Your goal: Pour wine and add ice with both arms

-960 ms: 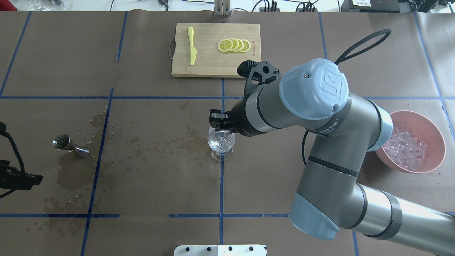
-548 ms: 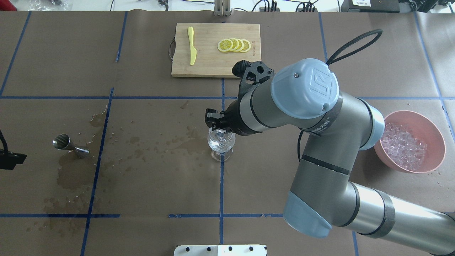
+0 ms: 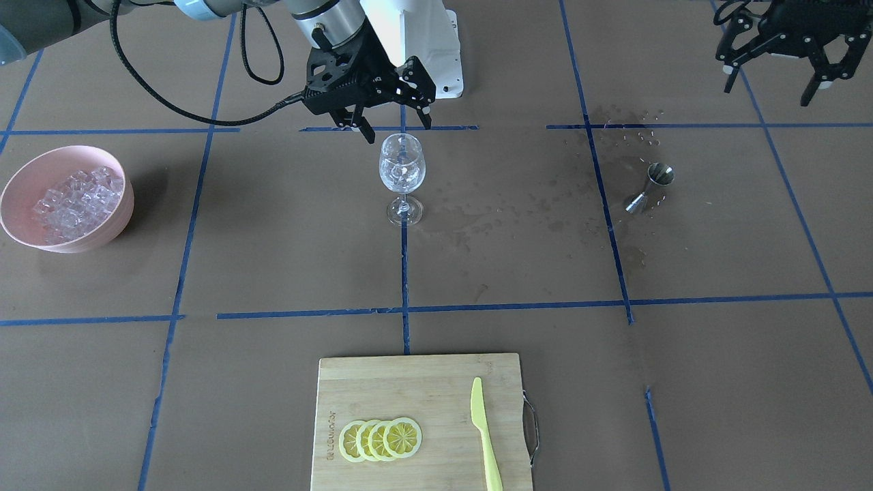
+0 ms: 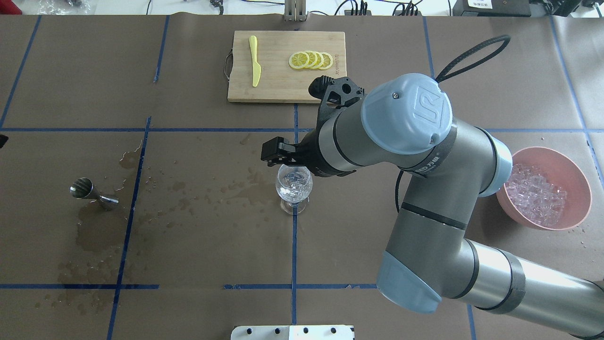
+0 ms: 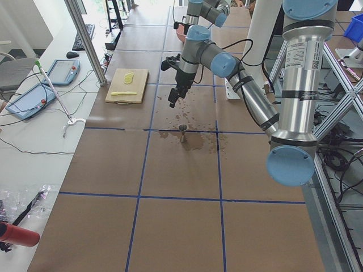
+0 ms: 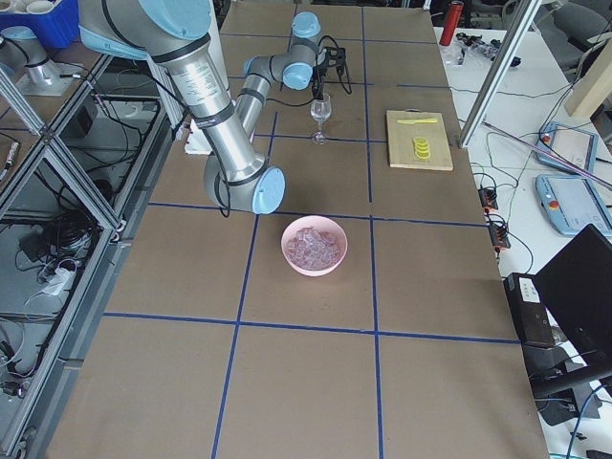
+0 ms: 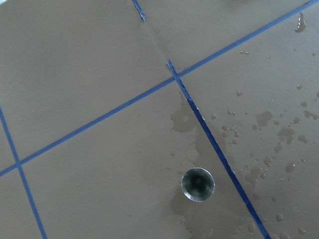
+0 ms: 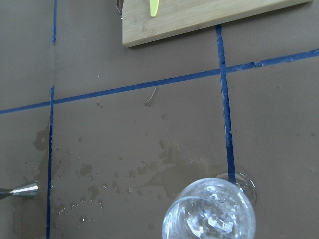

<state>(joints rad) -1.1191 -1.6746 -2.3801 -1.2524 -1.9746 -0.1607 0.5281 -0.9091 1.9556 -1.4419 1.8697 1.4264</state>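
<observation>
Glass (image 3: 402, 167) contents unclear (glare); right end effector (image 3: 400, 131) spread near it; left end effector (image 3: 769, 85) spread, cropped.

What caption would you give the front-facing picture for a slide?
Right gripper hangs open above the wine glass, a pink bowl of ice off to the side.

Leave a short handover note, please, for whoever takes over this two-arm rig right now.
Grippers: the right gripper is open and empty, just above the rim of the clear stemmed wine glass. The left gripper is open and empty, raised near the small steel jigger.
Things: the jigger stands among wet spill marks. The clear ice cubes are heaped in the round pink bowl.
Done: the glass holds clear, glinting contents; liquid and cubes cannot be told apart.
Left: probably more ice from the bowl, if wanted.
</observation>
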